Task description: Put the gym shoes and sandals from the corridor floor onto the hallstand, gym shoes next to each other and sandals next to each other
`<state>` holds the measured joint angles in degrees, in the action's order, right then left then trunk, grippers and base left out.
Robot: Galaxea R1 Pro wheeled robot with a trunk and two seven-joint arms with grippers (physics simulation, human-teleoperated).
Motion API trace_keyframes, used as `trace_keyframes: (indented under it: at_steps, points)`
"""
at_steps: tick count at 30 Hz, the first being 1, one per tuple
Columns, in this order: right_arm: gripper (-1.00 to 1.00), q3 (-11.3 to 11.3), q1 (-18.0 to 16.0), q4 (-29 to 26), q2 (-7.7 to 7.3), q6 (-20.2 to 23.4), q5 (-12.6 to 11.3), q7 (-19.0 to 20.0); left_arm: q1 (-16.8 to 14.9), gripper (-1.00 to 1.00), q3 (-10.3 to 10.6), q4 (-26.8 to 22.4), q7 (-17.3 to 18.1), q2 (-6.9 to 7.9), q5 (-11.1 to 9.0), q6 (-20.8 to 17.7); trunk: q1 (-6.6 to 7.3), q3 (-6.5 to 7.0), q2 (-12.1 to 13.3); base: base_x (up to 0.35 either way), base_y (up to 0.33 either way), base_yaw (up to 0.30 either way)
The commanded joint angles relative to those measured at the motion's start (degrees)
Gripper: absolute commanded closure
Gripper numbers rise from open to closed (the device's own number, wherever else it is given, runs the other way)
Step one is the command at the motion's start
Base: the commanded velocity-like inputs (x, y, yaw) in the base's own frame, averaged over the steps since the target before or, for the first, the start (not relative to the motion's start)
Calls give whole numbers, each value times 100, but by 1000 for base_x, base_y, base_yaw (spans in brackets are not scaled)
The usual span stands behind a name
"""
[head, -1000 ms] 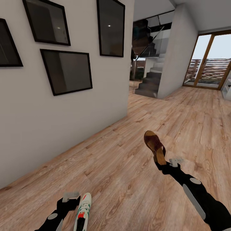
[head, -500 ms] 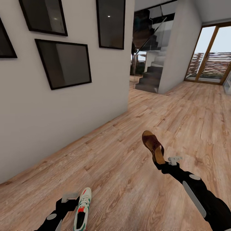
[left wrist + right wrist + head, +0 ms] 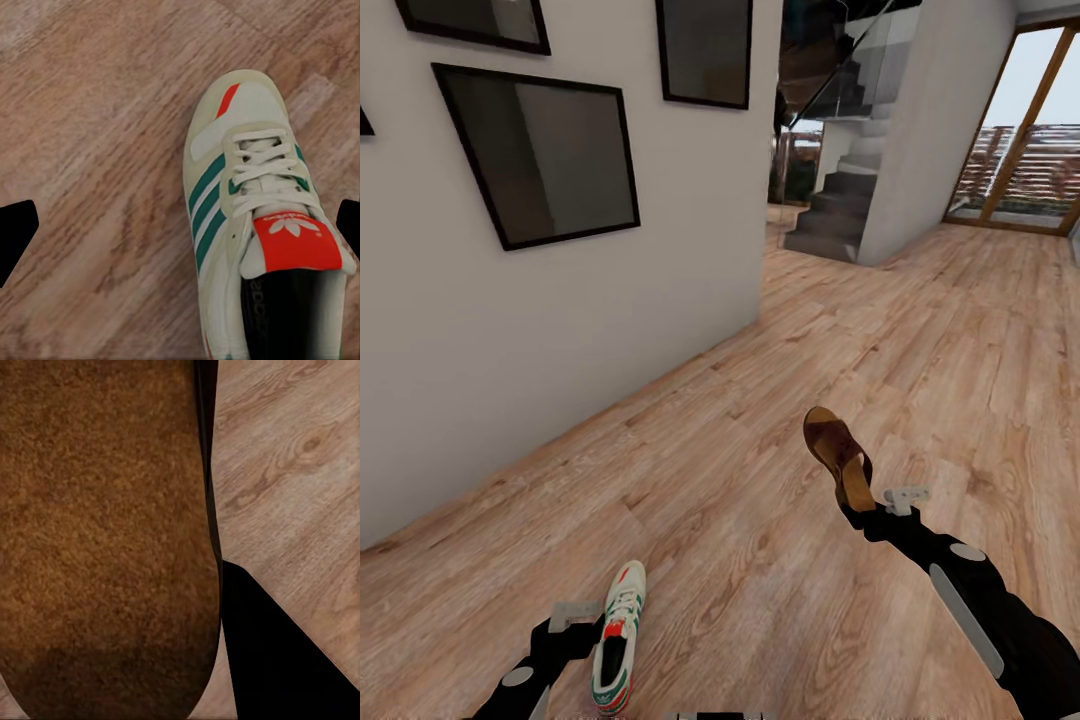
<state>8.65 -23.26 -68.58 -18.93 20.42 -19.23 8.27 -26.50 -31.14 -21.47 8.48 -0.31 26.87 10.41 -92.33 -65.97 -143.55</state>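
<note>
Head view: one gym shoe lies beside the open left gripper, low and near, on the corridor floor. Right of it, farther off, a brown sandal is pinched by the right gripper. A wall with dark frames stands left.

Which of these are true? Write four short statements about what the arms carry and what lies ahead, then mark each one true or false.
1. The right gripper holds a brown sandal. True.
2. The shoe beside the left gripper has blue stripes. False: the gym shoe has green stripes.
3. Dark framed pictures hang on the wall. True.
4. A shoe rack stands straight ahead. False: ahead are stairs and a glazed door.
</note>
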Motion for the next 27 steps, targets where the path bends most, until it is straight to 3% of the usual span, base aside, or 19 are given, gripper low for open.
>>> trace_keyframes:
  at_steps: [1,13,24,27]
  points:
    - [100,5,-3,-6,-5,32,-54,-5,-5,-100,-43,1,38,-5,43,22,-1,-33,-4,0,0,0]
    - [100,5,-3,2,2,32,-54,-6,-4,-100,-23,2,40,-12,47,27,-1,-43,-4,0,0,-115]
    - [100,13,-3,2,3,32,-54,-8,5,-100,-14,5,86,-21,50,23,-1,-43,-4,0,0,-21]
    - [100,14,-3,2,3,32,-50,-9,152,-100,-8,-7,104,-21,168,62,-1,-43,-4,0,0,0]
